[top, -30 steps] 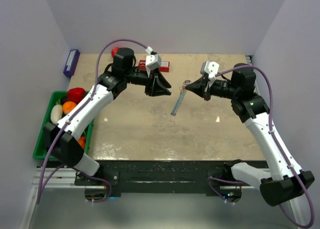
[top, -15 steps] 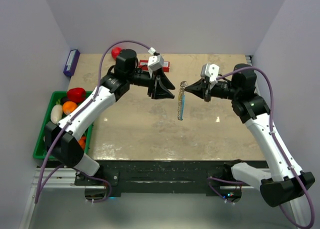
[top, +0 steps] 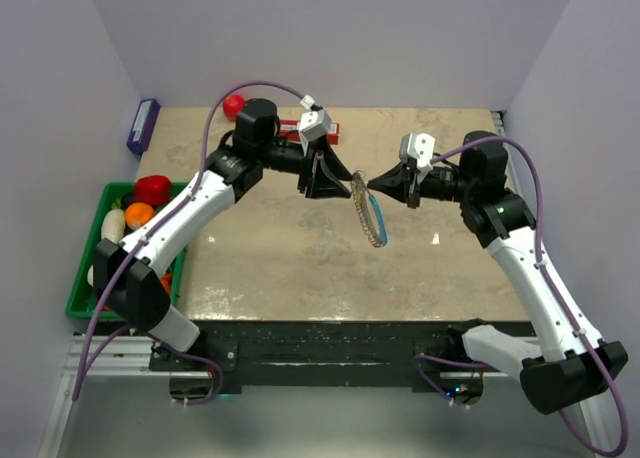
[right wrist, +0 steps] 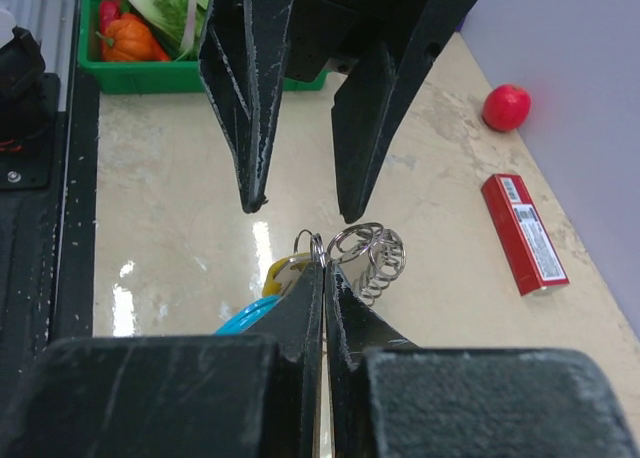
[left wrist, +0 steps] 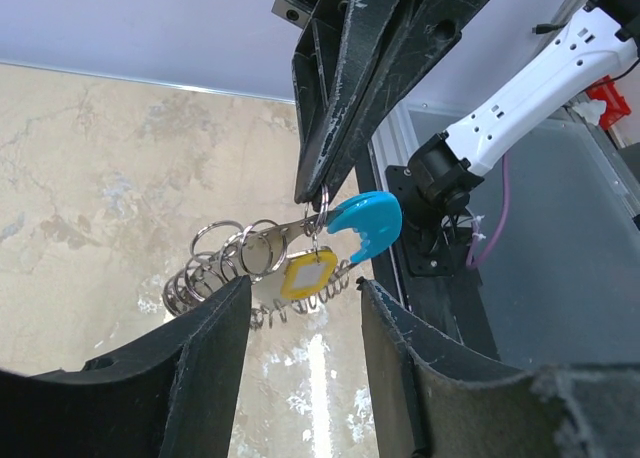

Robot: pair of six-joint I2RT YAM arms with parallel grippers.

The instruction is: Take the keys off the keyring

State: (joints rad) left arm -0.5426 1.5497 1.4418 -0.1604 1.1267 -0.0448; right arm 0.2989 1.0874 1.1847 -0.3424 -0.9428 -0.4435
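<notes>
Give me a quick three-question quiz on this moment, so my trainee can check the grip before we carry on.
1. True or false: the left gripper is open, with its fingers on either side of the keyring and not gripping it.
2. What holds the keyring in the air? A: the right gripper. B: the left gripper. C: neither, it lies flat.
3. What colour is the small key that hangs on the keyring?

Key: 1 true; 2 A; 3 yellow.
</notes>
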